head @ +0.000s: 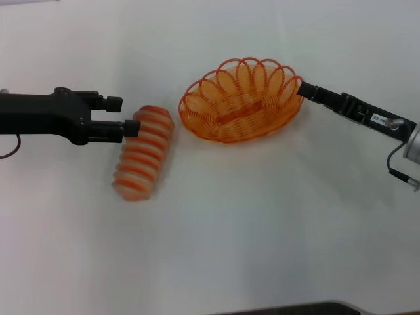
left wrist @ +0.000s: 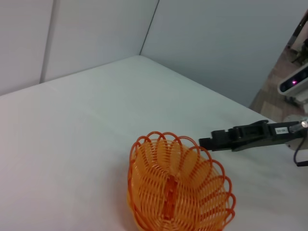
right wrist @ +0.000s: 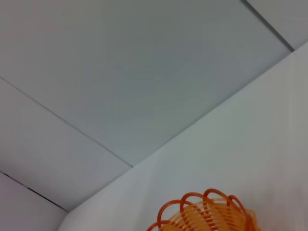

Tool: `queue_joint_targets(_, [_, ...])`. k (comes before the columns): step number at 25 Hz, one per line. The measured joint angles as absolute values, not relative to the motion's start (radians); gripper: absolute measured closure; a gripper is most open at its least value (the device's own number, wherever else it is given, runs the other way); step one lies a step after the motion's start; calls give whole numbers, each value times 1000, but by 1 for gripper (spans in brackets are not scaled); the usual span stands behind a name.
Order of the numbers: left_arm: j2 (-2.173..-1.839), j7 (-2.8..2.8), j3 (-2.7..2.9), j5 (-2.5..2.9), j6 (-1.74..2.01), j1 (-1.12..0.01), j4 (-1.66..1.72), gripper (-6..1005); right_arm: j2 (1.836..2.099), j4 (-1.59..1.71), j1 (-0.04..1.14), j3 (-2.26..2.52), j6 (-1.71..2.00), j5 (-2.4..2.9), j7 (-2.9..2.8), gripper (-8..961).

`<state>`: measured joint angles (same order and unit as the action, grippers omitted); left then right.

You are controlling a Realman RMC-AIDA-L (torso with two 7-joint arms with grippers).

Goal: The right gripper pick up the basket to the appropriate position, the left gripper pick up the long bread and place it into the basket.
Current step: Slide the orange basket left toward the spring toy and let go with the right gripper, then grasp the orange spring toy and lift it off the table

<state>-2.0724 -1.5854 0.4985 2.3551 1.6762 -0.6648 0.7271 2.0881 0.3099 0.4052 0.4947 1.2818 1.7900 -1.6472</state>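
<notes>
The orange wire basket point(head: 241, 102) sits at the middle back of the white table. My right gripper point(head: 302, 88) reaches in from the right and is opening at the basket's right rim. The left wrist view also shows the basket point(left wrist: 178, 192) and the right gripper point(left wrist: 206, 143) at its rim. The right wrist view shows only the basket's looped edge point(right wrist: 207, 211). The long bread point(head: 144, 154), striped orange and cream, lies left of the basket. My left gripper point(head: 126, 115) is open at the bread's upper left end, and its lower finger is above the loaf.
The white table point(head: 262, 223) stretches wide in front of the bread and basket. Grey wall panels point(left wrist: 216, 43) stand behind the table. A dark edge point(head: 308, 308) shows at the table's front.
</notes>
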Motion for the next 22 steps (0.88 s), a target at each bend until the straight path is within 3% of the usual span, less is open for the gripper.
queue_joint_targets(16, [-2089, -1584, 497, 2351, 1662, -670, 725, 264, 2073, 445, 364, 281, 1473, 1684, -1292, 418])
queue_joint_targets(19, [-2100, -1583, 495, 2350, 1649, -670, 724, 264, 2045, 502, 390, 285, 1596, 1634, -1267, 423])
queue_joint_targets(22, [-2110, -1583, 496, 2349, 1642, -672, 724, 264, 1998, 567, 434, 322, 1710, 1667, -1332, 426])
